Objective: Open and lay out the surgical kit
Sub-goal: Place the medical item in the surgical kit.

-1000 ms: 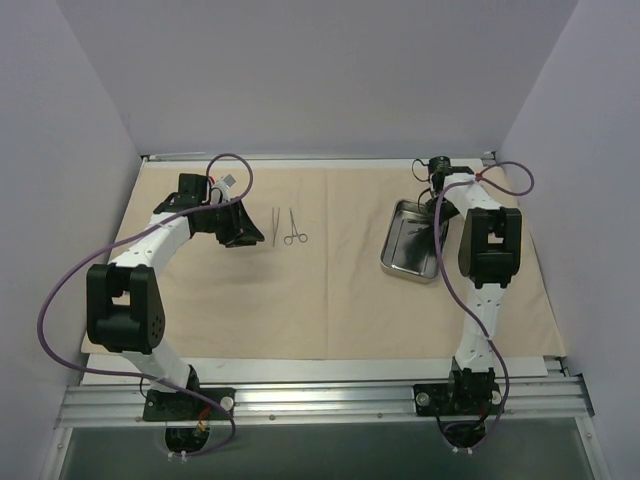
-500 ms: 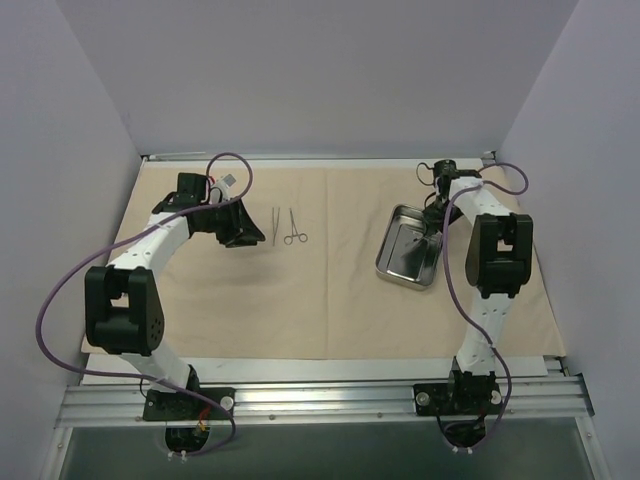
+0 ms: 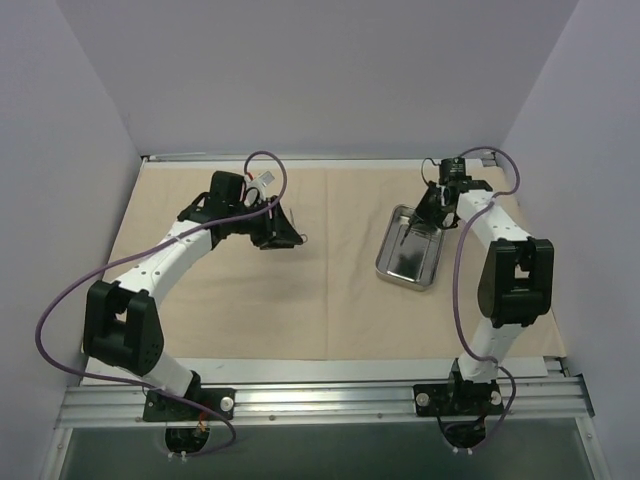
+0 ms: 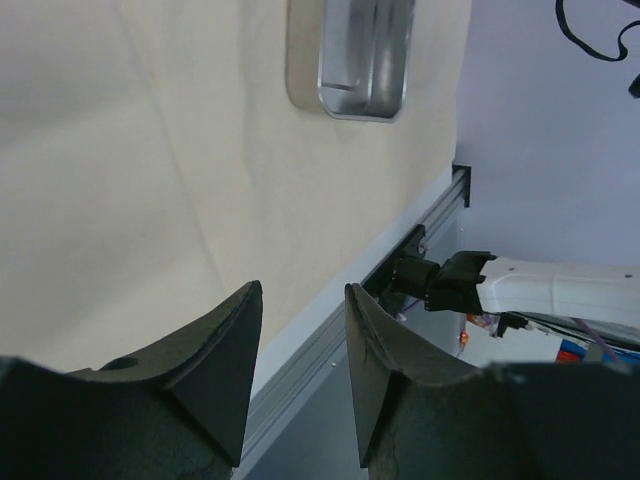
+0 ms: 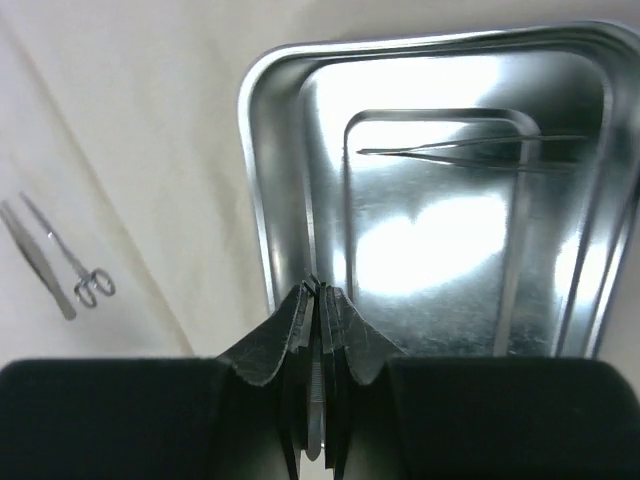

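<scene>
The beige cloth wrap (image 3: 330, 300) lies spread flat over the table. The steel tray (image 3: 408, 262) sits on it at the right. My right gripper (image 3: 428, 212) hovers over the tray's far end. In the right wrist view it (image 5: 318, 292) is shut on a thin ribbed metal instrument (image 5: 316, 400), above the tray (image 5: 255, 180). A thin tweezer-like shape (image 5: 460, 152) shows on the tray floor; I cannot tell whether it is an object or a reflection. Two small instruments (image 5: 60, 265) lie side by side on the cloth. My left gripper (image 3: 283, 235) is over them, open and empty (image 4: 300, 300).
Grey walls close in the table on three sides. A metal rail (image 3: 330, 395) runs along the near edge with both arm bases on it. The left wrist view looks across the cloth (image 4: 150, 180) to the tray (image 4: 362, 60) and the right arm's base (image 4: 450, 285).
My left arm has swung right, so its gripper now covers the two instruments. My right gripper stays at the tray's far end, and the tray has shifted slightly left.
</scene>
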Robot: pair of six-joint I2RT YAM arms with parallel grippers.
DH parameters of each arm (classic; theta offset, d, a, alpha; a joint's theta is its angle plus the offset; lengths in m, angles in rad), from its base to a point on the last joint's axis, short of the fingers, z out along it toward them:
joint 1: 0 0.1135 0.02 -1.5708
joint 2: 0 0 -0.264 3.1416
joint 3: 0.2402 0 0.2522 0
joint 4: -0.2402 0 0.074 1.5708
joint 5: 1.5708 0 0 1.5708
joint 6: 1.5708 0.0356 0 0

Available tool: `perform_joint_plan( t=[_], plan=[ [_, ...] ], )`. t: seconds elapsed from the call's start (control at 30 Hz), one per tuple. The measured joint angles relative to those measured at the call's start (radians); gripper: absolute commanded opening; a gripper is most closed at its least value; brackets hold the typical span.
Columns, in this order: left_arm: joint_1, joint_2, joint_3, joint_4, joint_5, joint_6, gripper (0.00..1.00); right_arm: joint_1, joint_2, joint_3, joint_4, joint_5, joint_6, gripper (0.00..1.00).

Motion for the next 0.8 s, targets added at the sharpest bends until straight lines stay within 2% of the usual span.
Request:
perform_joint_plan(
  t=[0.2,0.4,0.8],
  plan=[
    [-0.100,0.017,0.023,0.078,-0.010,-0.114,0.48,0.169,-0.170,-0.052,0.125,-0.074,-0.047,0.00],
    [-0.140,0.056,0.104,0.077,-0.051,-0.145,0.48,0.350,-0.283,-0.054,0.228,-0.107,-0.021,0.00],
    [-0.170,0.057,0.119,0.077,-0.108,-0.179,0.49,0.469,-0.291,-0.053,0.242,-0.073,-0.013,0.00]
  ],
)
